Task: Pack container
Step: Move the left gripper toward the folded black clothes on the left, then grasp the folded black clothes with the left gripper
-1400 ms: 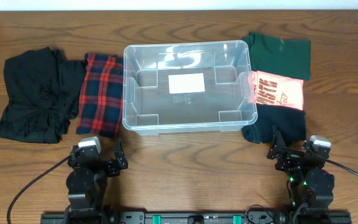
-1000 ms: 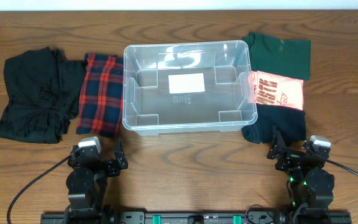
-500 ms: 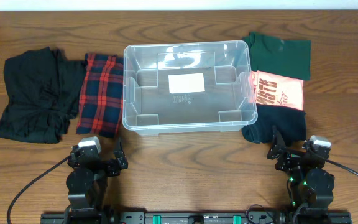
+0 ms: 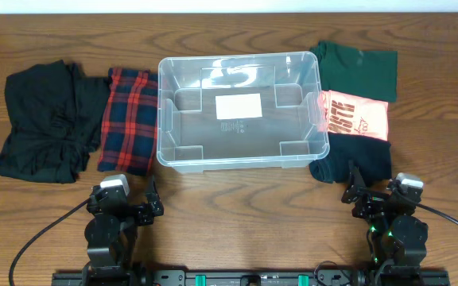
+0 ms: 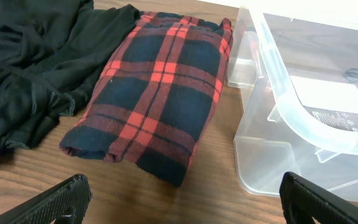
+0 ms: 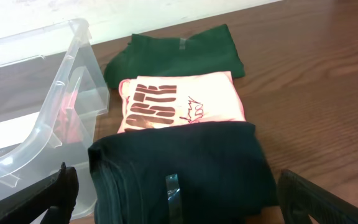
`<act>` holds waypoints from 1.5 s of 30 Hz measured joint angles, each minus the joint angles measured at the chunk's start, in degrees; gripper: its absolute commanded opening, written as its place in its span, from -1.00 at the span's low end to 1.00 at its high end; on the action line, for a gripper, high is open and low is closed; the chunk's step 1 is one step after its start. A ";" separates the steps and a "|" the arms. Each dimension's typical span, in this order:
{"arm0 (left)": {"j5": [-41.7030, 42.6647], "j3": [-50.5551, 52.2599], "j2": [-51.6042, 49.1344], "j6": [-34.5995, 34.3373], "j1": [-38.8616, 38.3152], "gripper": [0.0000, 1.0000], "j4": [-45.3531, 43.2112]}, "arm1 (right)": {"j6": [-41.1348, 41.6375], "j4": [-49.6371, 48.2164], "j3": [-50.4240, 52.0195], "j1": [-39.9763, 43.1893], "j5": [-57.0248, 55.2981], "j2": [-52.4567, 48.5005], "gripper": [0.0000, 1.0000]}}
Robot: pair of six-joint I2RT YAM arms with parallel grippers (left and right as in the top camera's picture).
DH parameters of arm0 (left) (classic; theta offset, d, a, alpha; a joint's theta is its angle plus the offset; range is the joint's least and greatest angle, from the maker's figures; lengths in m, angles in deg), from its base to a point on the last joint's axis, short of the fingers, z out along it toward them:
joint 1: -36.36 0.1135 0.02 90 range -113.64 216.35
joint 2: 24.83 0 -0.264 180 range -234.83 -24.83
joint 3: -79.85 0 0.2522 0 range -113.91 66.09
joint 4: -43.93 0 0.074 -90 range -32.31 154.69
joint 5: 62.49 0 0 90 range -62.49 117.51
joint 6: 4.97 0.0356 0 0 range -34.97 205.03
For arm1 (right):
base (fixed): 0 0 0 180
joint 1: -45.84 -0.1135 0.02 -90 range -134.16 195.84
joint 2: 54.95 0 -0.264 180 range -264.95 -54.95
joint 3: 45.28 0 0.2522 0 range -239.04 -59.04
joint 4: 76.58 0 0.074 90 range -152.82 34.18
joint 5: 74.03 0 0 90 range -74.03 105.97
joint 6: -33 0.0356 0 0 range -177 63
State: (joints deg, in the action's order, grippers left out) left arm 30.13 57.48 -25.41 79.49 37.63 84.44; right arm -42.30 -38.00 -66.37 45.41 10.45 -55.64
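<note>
The clear plastic container [image 4: 165, 119] stands at the table's middle, holding nothing, a white label on its base; it also shows in the left wrist view [image 5: 303, 124] and the right wrist view [image 6: 36, 124]. My left gripper [image 4: 151, 200] is open and empty near the front edge, short of a folded red plaid cloth [image 4: 127, 119] [image 5: 160, 93]. My right gripper [image 4: 355, 191] is open and empty, just in front of a folded dark navy garment [image 4: 356, 159] [image 6: 185, 168].
A crumpled black garment [image 4: 46, 119] [image 5: 23, 68] lies at the far left. Right of the container lie a pink printed shirt [image 4: 356, 115] [image 6: 179, 102] and a dark green shirt [image 4: 356, 67] [image 6: 179, 53]. Bare wood runs along the front.
</note>
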 measured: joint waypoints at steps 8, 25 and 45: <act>0.00 0.00 0.00 0.00 0.00 0.96 -0.07 | 0.00 0.00 0.00 0.00 0.00 0.02 0.98; -4.81 -19.50 -10.91 -4.09 0.00 0.96 -3.52 | 0.00 0.00 0.00 0.00 0.04 0.02 0.98; -10.36 -57.59 -47.50 -3.43 11.82 0.96 8.02 | 0.02 -0.02 0.00 0.00 0.17 0.07 0.99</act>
State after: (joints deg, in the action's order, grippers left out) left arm 19.77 -0.11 -72.91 76.06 49.46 92.46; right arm -42.28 -38.02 -66.37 45.41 10.63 -55.57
